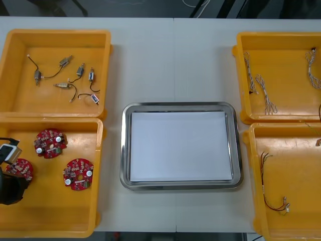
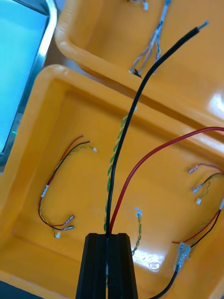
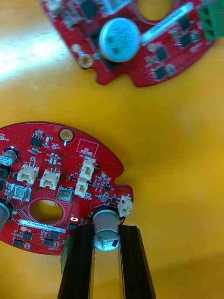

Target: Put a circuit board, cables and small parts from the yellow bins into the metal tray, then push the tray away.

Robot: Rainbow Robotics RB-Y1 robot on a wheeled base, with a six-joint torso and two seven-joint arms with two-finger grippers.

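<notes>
Clamping a board by its metal can with my left end effector in the near-left bin; tray lies to its right. My right end effector, over the near-right bin, pinches cables; tray to its left.

On the left hand we see two flat, glossy black fingers: square-tipped bars with straight edges and pale reflections down their inner faces. The right hand shows us duller black fingers with bevelled, faceted fronts. At the tabletop's near left corner we make out the left arm as a rounded black bulk. It carries a small white block with a tan edge and a thin black cable.
</notes>
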